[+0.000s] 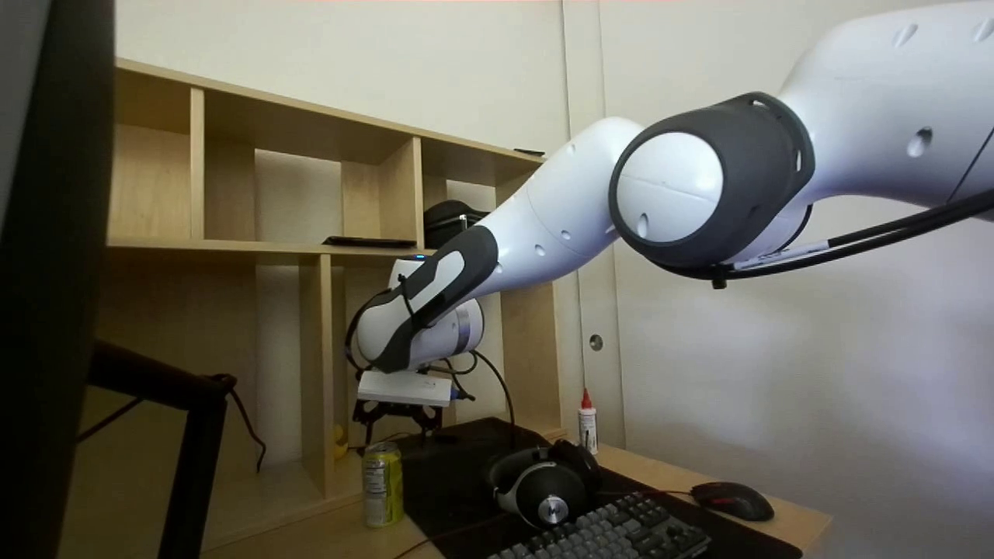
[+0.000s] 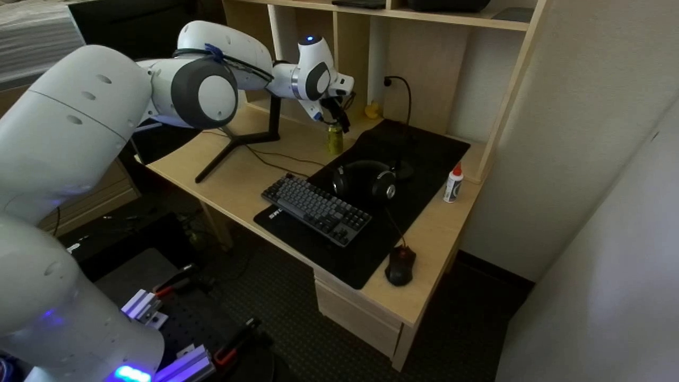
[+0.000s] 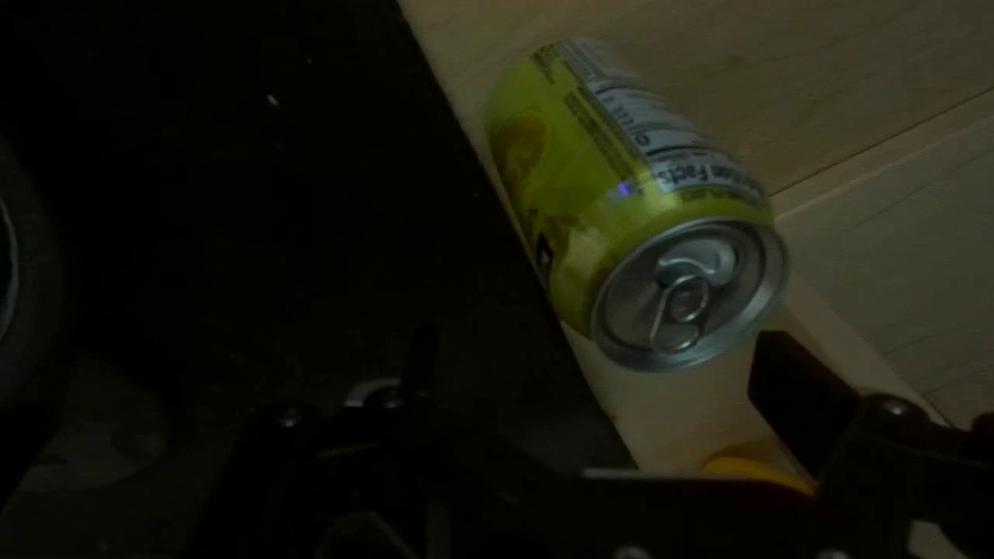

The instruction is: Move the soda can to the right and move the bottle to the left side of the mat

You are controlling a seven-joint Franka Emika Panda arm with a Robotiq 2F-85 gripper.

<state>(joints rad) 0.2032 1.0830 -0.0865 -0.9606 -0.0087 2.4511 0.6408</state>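
Observation:
The yellow-green soda can (image 1: 384, 487) stands upright on the wooden desk, just beside the edge of the black mat (image 1: 439, 473). The can (image 2: 335, 140) and the mat (image 2: 429, 151) also show in an exterior view. In the wrist view the can (image 3: 613, 171) has its silvery top towards me, beside the mat (image 3: 311, 194). My gripper (image 1: 397, 425) is above the can, fingers apart and empty. In the wrist view the gripper (image 3: 599, 357) has its dark fingertips apart, with the can's top beyond them. The white bottle with a red cap (image 2: 453, 184) stands upright on the desk beside the mat's opposite long edge.
Headphones (image 2: 365, 183) and a keyboard (image 2: 318, 208) lie on the mat. A thin black stand (image 2: 408, 106) rises from it. A mouse (image 2: 400, 265) lies near the front corner. A monitor stand (image 2: 254, 139), a yellow object (image 2: 372, 110) and wooden shelves (image 1: 311, 248) are near the can.

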